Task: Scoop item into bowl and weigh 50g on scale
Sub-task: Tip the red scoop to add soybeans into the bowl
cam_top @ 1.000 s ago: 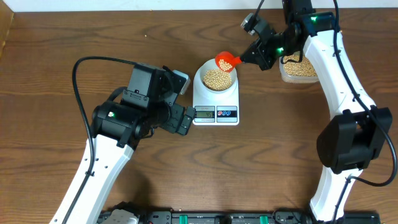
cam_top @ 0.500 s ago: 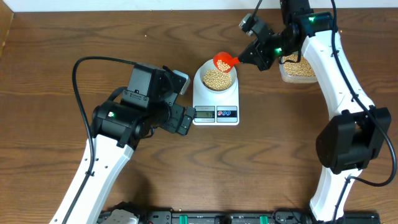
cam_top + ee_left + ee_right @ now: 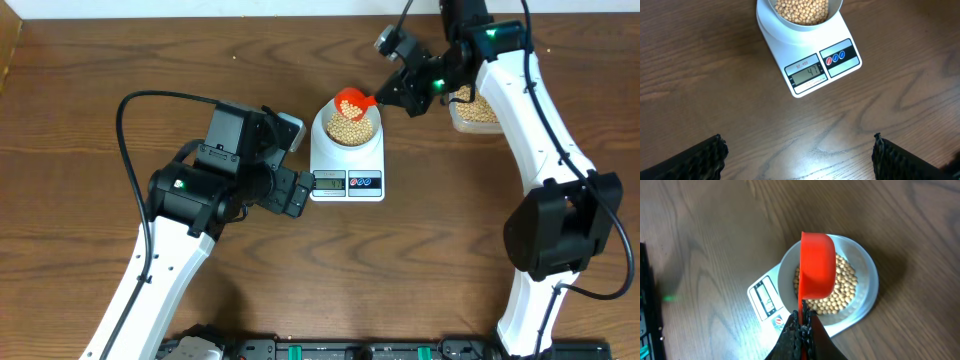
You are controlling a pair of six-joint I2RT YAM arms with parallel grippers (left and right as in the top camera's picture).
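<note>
The pale bowl [image 3: 322, 127] stands on the white scale [image 3: 347, 183], well filled with tan beans [image 3: 350, 127]. My right gripper [image 3: 386, 96] is shut on the handle of a red scoop [image 3: 351, 102], which hangs tilted over the bowl's far side. In the right wrist view the scoop [image 3: 817, 265] is turned on its side above the beans [image 3: 842, 282], with the gripper [image 3: 802, 321] clamped on its handle. My left gripper [image 3: 300, 192] rests open at the scale's front left corner. In its own view the gripper [image 3: 799, 152] holds nothing, and the scale [image 3: 842, 67] shows 47 on its display.
A clear plastic tub [image 3: 476, 112] with more beans sits at the back right, partly under my right arm. The scale's display and three round buttons [image 3: 365, 181] face the table's front. Bare wooden table lies in front of the scale.
My right gripper has carried the scoop slightly left over the beans. The left arm has not moved.
</note>
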